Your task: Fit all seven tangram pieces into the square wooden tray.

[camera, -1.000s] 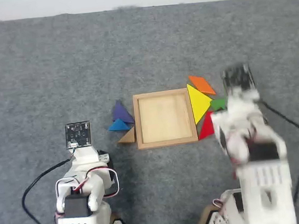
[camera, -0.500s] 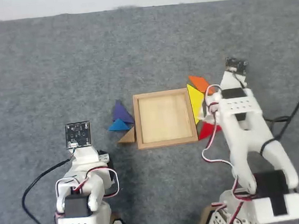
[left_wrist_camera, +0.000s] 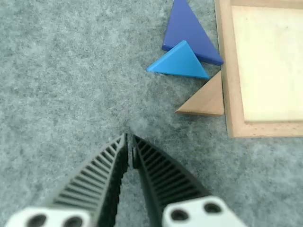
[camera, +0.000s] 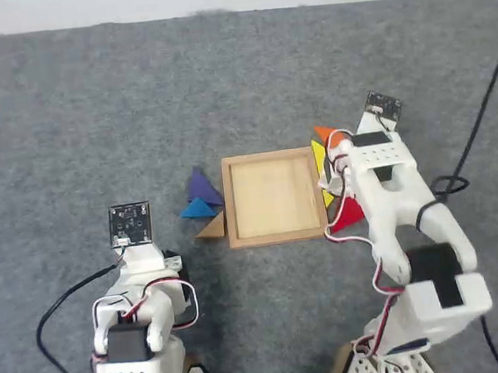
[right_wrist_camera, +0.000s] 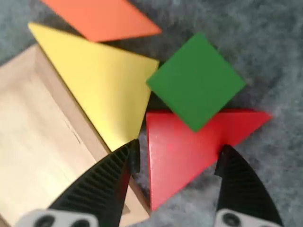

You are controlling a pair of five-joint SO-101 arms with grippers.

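Right wrist view: green square (right_wrist_camera: 195, 87) against red triangle (right_wrist_camera: 185, 151), beside yellow triangle (right_wrist_camera: 100, 92)

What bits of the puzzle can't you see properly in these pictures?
High view: the right arm covers part of the red triangle piece and the yellow triangle piece.
Left wrist view: the square wooden tray is cut off by the picture's edge.
Right wrist view: the orange parallelogram piece is cut off by the edge.

Spread pincer (right_wrist_camera: 179, 156) astride red triangle (right_wrist_camera: 182, 142), green square (right_wrist_camera: 195, 81) against it.
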